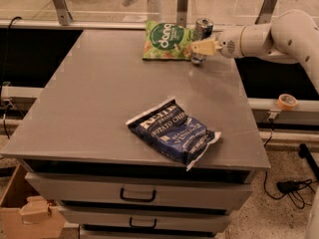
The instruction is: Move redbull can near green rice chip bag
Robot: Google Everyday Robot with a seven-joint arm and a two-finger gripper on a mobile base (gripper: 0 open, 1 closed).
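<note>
Jaws were opening round the slim tall silver and blue metal redbull can [203, 26], one pale finger lying across its body; the gripper [203, 48] sat at the far right of the grey table top [99, 93], reaching in from the right on the white arm [279, 34]. Can was upright, its base at or just above the surface (couldn't tell which), just beside the right edge of the flat light-green rice chip bag [167, 40] w/ the dark green "dang" circle. Step in hand, prob.: final placement, task nearly done. Next move would need the can set fully down, jaws fully let go, then a pull-back to the right w/o tipping it, since a slim can topples easily. Nothing stood in the way. Dark blue potato chip bag [174, 131] lay well apart near the front edge; a tape roll [287, 101] sat on the rail to the right, and drawers [137, 195] were below the top.
</note>
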